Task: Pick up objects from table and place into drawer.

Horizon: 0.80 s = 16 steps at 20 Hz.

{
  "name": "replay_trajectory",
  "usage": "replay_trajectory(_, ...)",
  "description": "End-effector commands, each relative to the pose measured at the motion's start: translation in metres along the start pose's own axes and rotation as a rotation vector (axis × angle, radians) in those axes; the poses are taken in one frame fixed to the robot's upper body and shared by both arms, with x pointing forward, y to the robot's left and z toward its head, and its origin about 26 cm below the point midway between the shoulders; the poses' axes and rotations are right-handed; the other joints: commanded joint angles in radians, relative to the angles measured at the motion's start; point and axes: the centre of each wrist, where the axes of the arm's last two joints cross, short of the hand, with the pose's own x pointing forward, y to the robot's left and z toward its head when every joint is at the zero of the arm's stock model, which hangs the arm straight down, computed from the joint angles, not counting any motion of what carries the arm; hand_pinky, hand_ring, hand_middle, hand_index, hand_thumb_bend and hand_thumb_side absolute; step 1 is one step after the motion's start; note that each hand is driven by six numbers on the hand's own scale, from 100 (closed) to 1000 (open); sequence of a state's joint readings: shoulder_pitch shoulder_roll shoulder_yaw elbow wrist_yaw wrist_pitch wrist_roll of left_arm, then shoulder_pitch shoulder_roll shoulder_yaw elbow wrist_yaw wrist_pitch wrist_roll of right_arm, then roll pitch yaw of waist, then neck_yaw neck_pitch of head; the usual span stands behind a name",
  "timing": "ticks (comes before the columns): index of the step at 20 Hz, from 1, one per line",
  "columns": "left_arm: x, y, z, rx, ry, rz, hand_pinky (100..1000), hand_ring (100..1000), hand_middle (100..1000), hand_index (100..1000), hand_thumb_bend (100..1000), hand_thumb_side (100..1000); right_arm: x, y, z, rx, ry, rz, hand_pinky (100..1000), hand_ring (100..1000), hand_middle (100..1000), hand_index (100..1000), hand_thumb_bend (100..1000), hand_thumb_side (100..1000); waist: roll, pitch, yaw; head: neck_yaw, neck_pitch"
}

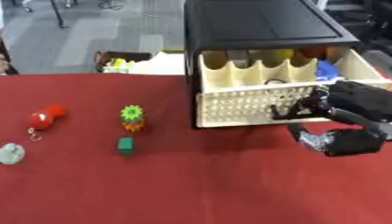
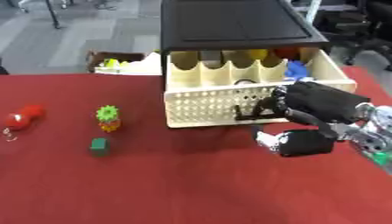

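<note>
On the red worktop (image 1: 191, 188) lie a green block (image 1: 125, 146), a pale grey-green lump (image 1: 11, 153) at the left edge, a green-and-orange gear toy (image 1: 132, 118) and a red toy (image 1: 46, 117) — all well apart from the robot. The right hand (image 2: 306, 109) rests at the front wall of the cream drawer (image 1: 237, 107), fingers curled, holding nothing visible. The drawer stands pulled out of a black cabinet (image 1: 260, 24) — small coloured items sit inside.

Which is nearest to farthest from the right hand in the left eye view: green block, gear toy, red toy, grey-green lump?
From the right hand, at the drawer front:
1. Gear toy and green block, mid-table; too close to call.
2. Red toy, far left.
3. Grey-green lump, left edge.
</note>
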State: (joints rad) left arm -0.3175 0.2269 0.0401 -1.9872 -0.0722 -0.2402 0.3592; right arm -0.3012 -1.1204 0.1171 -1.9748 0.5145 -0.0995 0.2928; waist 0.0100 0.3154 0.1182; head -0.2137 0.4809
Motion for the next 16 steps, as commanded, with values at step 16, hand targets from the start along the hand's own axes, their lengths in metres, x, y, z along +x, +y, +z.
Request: replay_trajectory(16,0.0045,0.0016,-0.0054,0.002,-0.028,0.001,674,754,760,816,100,957,0.0022,-0.0047,0.0045,0.024,-0.024,-0.030,100,100,100,720,100,1000,0.003,-0.021,-0.003,-0.001,-0.020)
